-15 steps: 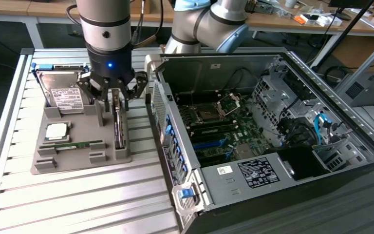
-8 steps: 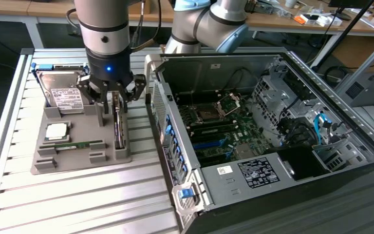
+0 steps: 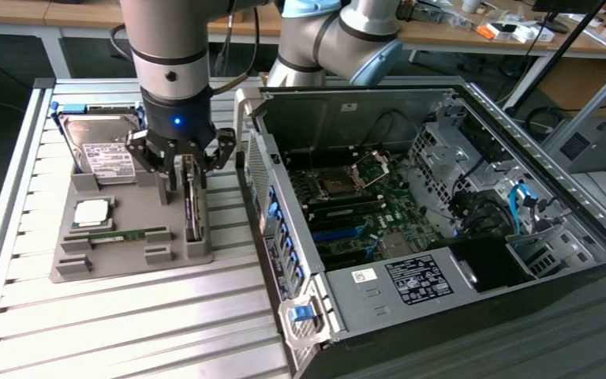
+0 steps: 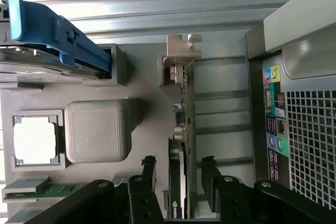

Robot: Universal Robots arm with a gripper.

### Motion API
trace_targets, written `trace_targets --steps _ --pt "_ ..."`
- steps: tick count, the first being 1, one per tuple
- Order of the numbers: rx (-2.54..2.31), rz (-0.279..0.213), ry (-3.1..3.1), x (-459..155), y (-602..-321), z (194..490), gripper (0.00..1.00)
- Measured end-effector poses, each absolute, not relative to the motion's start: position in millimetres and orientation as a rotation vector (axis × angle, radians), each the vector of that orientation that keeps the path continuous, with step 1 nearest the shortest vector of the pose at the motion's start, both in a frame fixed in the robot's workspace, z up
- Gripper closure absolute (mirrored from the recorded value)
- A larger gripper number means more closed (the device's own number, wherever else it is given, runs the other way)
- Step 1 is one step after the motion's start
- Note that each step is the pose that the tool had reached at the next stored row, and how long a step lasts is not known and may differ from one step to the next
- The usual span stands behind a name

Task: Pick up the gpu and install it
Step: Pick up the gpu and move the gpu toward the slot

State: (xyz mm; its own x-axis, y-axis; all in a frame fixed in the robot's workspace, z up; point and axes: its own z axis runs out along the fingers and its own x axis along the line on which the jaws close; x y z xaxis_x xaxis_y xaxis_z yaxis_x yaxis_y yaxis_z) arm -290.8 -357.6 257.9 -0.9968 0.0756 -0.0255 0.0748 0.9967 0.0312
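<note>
Currently my gripper [image 3: 184, 170] hangs over the grey holder tray [image 3: 124, 264] with jaws partly open. One finger [image 4: 149, 169] stands on each side of the gpu [image 4: 181, 103], and neither visibly presses it. The gpu stands on edge in its slot along the tray's edge beside the open computer case [image 3: 314, 312]. The hard drive [image 3: 103, 154], CPU [image 3: 92, 212] and RAM stick [image 3: 124, 234] sit in other slots.

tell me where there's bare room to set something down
Free: the slatted table in front of the grey holder, on the exterior view's left of the computer case. Crowded: the holder, where the end effector straddles the gpu.
</note>
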Motion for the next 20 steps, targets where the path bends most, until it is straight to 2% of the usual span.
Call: trace_targets --steps 6,18,19,20 --pt "0.115 0.045 3.113 -290.7 -355.2 246.3 0.52" --pt "0.116 0.045 3.112 -290.7 -355.1 245.9 0.52" --pt "0.116 0.045 3.112 -290.8 -355.1 246.0 0.53" --pt "0.116 0.045 3.112 -290.8 -355.1 246.0 0.6"
